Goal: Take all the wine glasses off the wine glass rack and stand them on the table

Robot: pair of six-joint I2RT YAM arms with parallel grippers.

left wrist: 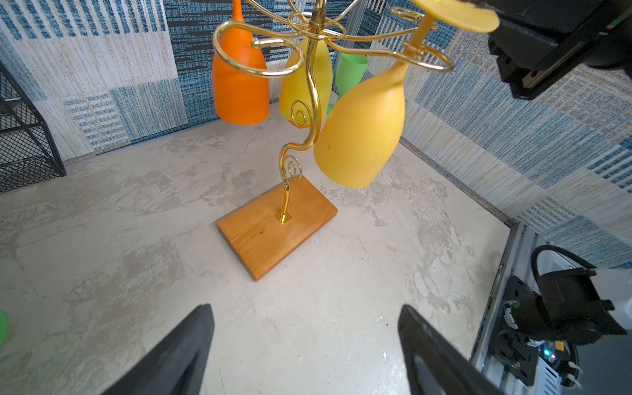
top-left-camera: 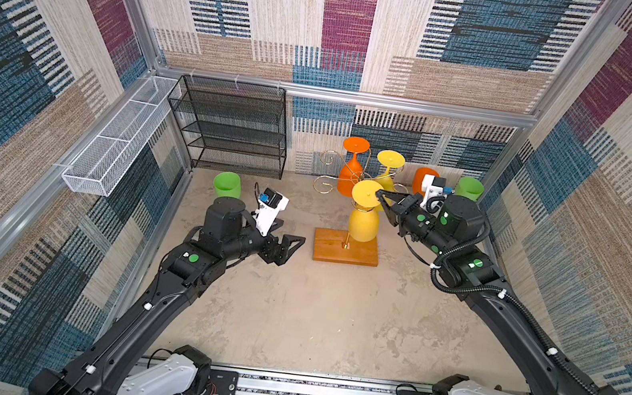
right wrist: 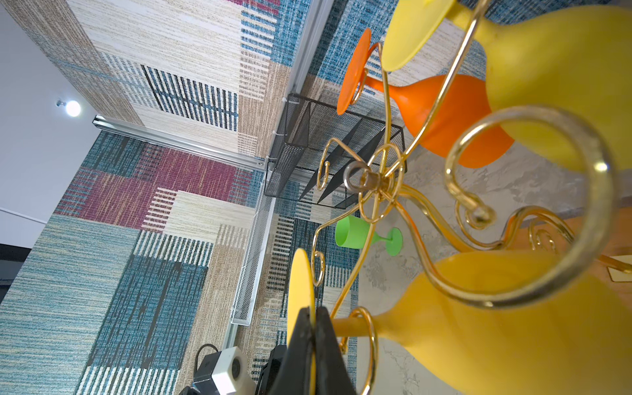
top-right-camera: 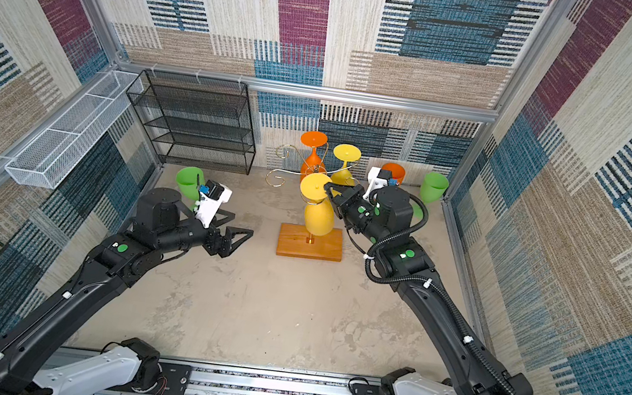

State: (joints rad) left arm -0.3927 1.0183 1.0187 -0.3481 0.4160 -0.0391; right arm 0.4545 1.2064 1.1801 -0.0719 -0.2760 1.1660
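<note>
Rack spot: the wine glass rack point(top-left-camera: 356, 254) sits on the table point(top-left-camera: 311, 311) toward the far edge, a bit right of centre, with its wooden base flat down.
Wine glass: the yellow wine glass point(top-left-camera: 363, 224) hangs upside down on the scroll arm closest to the near edge. Its stem is still inside the gold curl. From the left wrist view point(left wrist: 362, 130) the bowl tilts inward, toward the rack's twisted stem.
Right arm: comes up from the near right corner with the elbow bent. The right gripper point(top-left-camera: 381, 194) is raised to the rack's top and points left.
Right grip: clamped tight on the rim of the wine glass's foot disc, super clear in the right wrist view point(right wrist: 313, 313).
Left arm: stretched out from the near left corner and held well above the table. The left gripper point(top-left-camera: 286, 233) is aimed right at the wooden base, well apart from it.
Left grip: fingers point(left wrist: 191, 342) spread wide, nothing between them.
Other glasses: an orange glass point(top-left-camera: 348, 178) and a second yellow glass point(top-left-camera: 390, 159) hang on the far-side arms.
Loose stuff: a green glass point(top-left-camera: 227, 185) stands near the left edge, and a black mesh shelf point(top-left-camera: 231, 128) is against the far edge.
</note>
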